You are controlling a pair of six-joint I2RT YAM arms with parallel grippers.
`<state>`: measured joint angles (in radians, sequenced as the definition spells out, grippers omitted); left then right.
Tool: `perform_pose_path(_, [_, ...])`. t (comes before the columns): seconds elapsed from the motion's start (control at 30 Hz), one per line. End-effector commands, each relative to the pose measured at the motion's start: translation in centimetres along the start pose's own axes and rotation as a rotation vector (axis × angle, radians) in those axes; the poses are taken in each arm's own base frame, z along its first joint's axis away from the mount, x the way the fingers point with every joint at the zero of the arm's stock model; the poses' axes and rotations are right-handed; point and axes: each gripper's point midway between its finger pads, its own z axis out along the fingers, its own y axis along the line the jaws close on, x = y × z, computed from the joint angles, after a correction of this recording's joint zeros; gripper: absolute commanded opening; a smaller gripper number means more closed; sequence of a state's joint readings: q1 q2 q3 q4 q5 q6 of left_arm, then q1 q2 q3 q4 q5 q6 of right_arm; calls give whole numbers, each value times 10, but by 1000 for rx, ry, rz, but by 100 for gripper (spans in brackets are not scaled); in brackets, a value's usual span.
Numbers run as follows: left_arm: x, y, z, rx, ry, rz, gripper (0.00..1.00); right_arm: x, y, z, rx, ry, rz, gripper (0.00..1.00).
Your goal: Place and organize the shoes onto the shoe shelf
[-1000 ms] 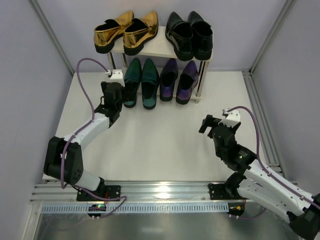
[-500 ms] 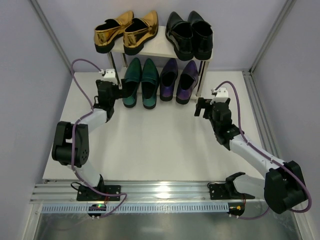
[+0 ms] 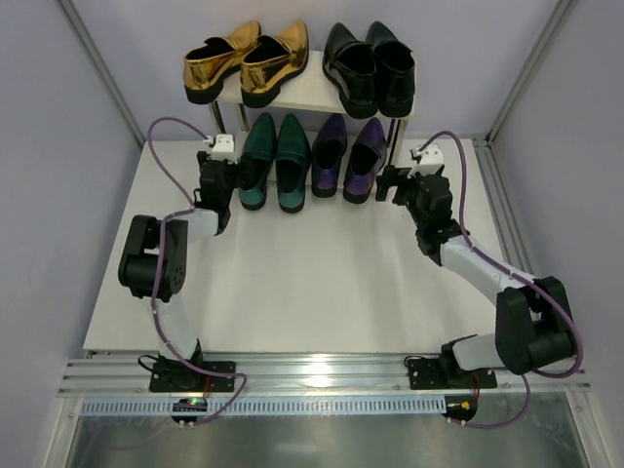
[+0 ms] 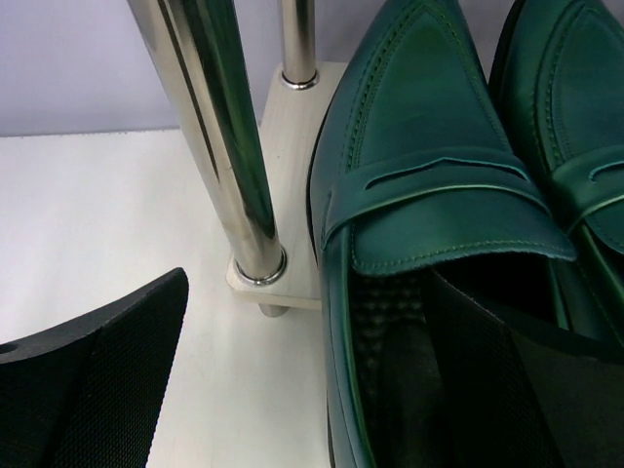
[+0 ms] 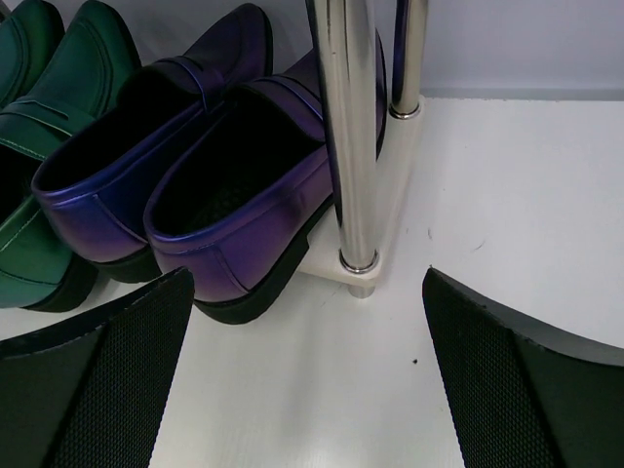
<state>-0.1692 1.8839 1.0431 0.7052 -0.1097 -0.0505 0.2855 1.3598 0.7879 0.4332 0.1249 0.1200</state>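
- Your shoe shelf (image 3: 310,93) stands at the back of the surface (image 3: 312,283), with the gold pair (image 3: 244,60) and black pair (image 3: 370,66) on top and the teal pair (image 3: 276,161) and purple pair (image 3: 349,156) below
- Your left end effector (image 4: 307,283) is spread wide at the front left post (image 4: 219,146), one finger by a teal heel
- Your right end effector (image 5: 307,278) gapes wide before the front right post (image 5: 351,136)

This is a robotics lab test cell: a white table (image 3: 292,288) is boxed in by plain grey panels (image 3: 49,195) on aluminium struts (image 3: 100,68), and the left arm (image 3: 185,226) and right arm (image 3: 478,263) are bolted to a near-edge metal rail (image 3: 322,369).
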Motion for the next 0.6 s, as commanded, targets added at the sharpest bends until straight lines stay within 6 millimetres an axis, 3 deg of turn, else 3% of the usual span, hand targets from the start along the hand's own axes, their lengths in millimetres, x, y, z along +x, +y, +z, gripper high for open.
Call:
perform_pose_path(0.0, [-41, 6, 14, -39, -142, 21, 100, -38, 9, 13, -45, -114, -4, 100])
perform_pose_path(0.23, [-45, 3, 29, -19, -156, 27, 100, -48, 11, 41, -37, -146, -3, 100])
perform_pose_path(0.27, [-45, 2, 30, -9, -156, 28, 100, -39, 11, 48, -34, -125, -10, 100])
perform_pose_path(0.37, [-41, 6, 37, -5, -148, 30, 100, -37, 10, 62, -24, -122, -22, 100])
perform_pose_path(0.57, [-36, 5, 46, 19, -146, 27, 98, -33, 1, 74, 9, -127, -7, 100])
